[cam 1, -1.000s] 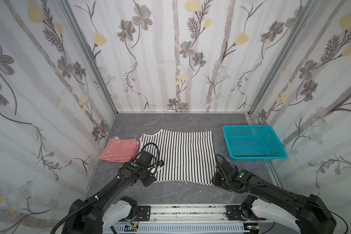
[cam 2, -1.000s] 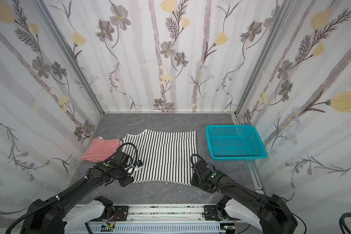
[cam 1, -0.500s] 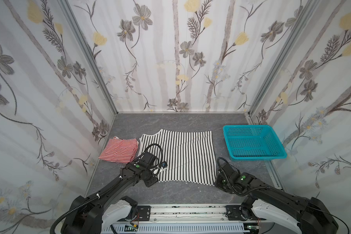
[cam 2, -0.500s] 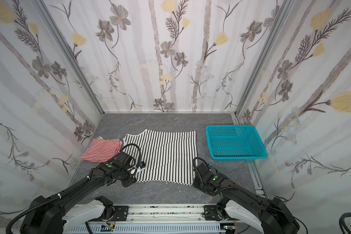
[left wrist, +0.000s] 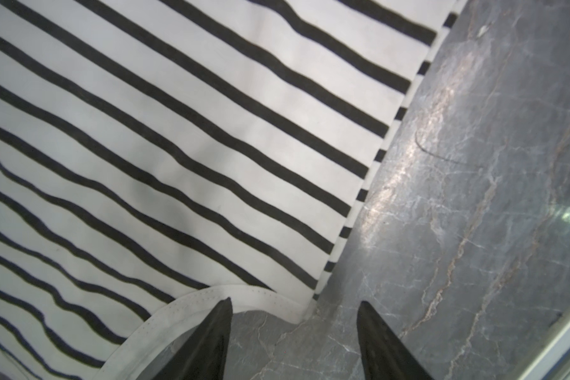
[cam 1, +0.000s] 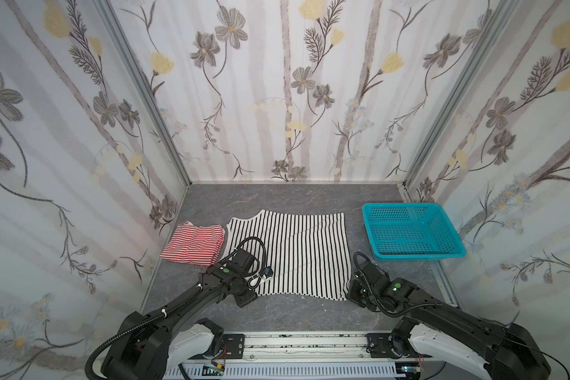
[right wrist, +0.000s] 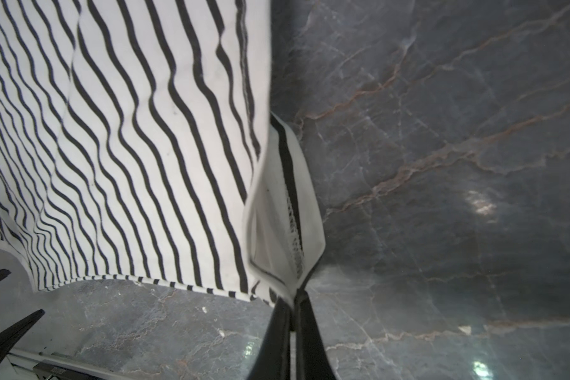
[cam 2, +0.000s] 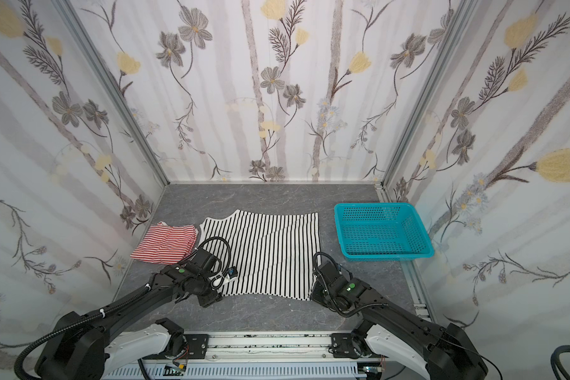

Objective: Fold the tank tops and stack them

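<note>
Arms (cam 1: 191,297) crouch low, right claw (right wrist: 292,297) pinching black-and-white top (cam 1: 297,250), left claw (left wrist: 295,301) spread, perhaps grazing its trim.

Folded top (cam 1: 195,243) L of spread top (cam 1: 293,250), prob touching; basket (cam 1: 418,256) R.

black-and-white striped tank top (cam 1: 297,250); red-and-white striped tank top (cam 1: 195,243), possibly white-trimmed; turquoise mesh basket (cam 1: 415,256); grey marbled table (cam 1: 277,197).

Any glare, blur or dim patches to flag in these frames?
Left wrist view: glare streak on the table beside the black-and-white tank top; stripes sharp. Right wrist view: small bright reflections on an otherwise dim table, the top's lifted corner slightly soft. Both top views: evenly lit, sharp.
</note>
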{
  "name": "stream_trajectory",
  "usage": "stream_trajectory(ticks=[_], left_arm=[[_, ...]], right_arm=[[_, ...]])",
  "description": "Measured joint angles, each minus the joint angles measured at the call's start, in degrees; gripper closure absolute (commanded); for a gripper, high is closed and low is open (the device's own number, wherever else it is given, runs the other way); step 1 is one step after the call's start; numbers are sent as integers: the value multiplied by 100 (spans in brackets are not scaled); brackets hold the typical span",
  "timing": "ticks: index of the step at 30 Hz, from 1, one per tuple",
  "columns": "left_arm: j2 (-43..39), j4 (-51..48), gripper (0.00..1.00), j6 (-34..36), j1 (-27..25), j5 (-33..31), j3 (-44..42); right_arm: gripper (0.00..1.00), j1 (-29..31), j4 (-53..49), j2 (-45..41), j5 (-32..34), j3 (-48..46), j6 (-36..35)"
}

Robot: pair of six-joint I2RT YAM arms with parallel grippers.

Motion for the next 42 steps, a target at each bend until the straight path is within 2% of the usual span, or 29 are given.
stream_trajectory(ticks=[9, 17, 25, 27, 30, 34, 37, 42], left_arm=[[144, 37, 39, 68, -76, -4, -4], [225, 122, 55, 177, -76, -22, -70], [382, 186, 51, 216, -76, -13, -98], [437, 236, 56, 221, -76, -17, -83], [487, 326, 78, 240, -74, -94, -81], [435, 525, 93, 326, -74, -234, -160], [326, 494, 99, 378, -74, -212, -181], [59, -280, 100, 474, -76, 258, -66]], right_arm=[[100, 0, -76, 243, 28, 378, -133], [100, -31, -129, 271, 66, 461, -162], [100, -63, -232, 286, 66, 485, -195], [100, -63, -234, 293, 66, 490, -197], [100, -70, -234, 293, 66, 490, -214], [100, -118, -236, 293, 66, 492, -254], [100, -168, -247, 291, 66, 505, -258], [100, -238, -278, 271, 63, 605, -365]])
